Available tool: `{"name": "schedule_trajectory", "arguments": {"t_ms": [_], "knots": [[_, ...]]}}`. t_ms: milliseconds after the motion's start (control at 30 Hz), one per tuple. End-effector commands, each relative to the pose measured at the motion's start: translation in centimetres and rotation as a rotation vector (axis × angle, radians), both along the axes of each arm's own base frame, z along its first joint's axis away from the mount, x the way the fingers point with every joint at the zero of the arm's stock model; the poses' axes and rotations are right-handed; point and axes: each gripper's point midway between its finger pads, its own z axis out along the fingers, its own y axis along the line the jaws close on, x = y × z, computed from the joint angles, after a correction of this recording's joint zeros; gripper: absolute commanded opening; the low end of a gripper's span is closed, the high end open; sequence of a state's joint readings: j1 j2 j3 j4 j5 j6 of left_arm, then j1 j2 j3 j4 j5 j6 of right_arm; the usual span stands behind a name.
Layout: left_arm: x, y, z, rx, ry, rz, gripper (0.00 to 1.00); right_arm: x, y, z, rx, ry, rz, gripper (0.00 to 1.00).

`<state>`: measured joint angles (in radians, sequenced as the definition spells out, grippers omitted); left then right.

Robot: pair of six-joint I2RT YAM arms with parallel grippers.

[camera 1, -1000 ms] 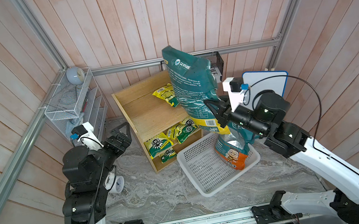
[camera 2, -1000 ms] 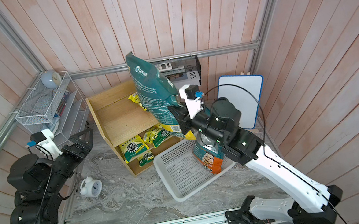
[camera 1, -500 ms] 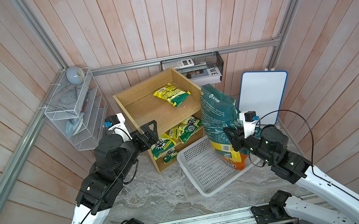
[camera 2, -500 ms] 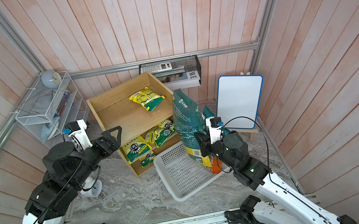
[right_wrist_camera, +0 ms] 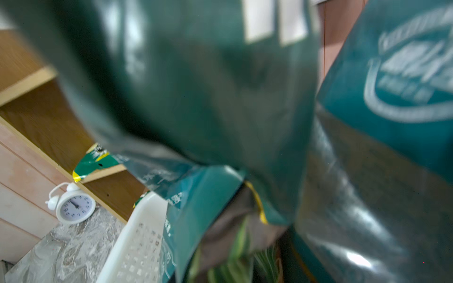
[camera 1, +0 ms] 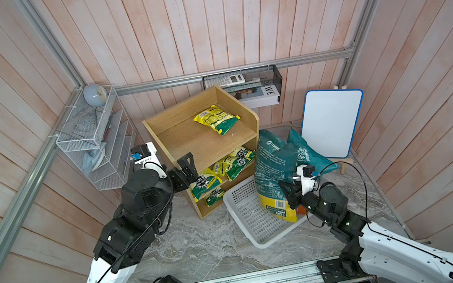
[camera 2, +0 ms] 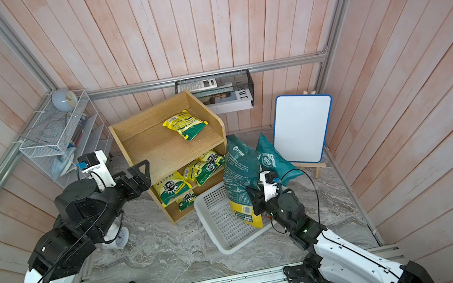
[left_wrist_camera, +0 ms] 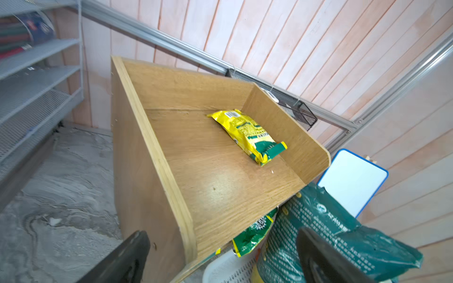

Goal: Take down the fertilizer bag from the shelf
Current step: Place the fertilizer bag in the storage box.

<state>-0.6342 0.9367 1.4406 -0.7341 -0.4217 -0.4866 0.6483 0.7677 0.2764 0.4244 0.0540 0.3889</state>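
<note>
— Where is the bag?

— Off the shelf. It stands upright in the basket, with its base by the rim nearest my right arm and its top just beside the shelf's side panel. I can't tell whether it touches the panel.

— And your hands?

— My right hand looks clamped on the bag's low edge, by the yellow band. My wrist view is all crumpled green film, which fits a pinch. My left hand is spread wide and holds nothing, near the shelf's front corner.

— What worries you?

— Letting go. The bag is tall and soft on a narrow base. If it isn't settled, I think it flops once I open. It could go toward the teal bag and the whiteboard behind it, or forward out of the basket onto the counter.

— Anything else?

— The basket looks light, so a bag weighing on one rim could tip it or make it skid. The film could also snag on my hand as I back out and drag the bag over. And my left hand is close to the shelf, so a careless swing would knock it and shake the packet on top.
</note>
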Motion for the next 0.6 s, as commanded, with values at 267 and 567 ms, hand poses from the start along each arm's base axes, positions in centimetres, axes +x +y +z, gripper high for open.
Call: {"name": "schedule_trajectory", "arguments": {"t_ms": [267,567], "knots": [[-1.2,1.7,1.9,-0.013,-0.077,0.036,1.00,-0.1,-1.8,1.4,0.002,-0.106,-0.072,0.79],[-1.0,1.4,1.8,-0.009,-0.077,0.025,1.00,-1.4,-2.2,12.2,-0.057,-0.068,-0.035,0.98]]}}
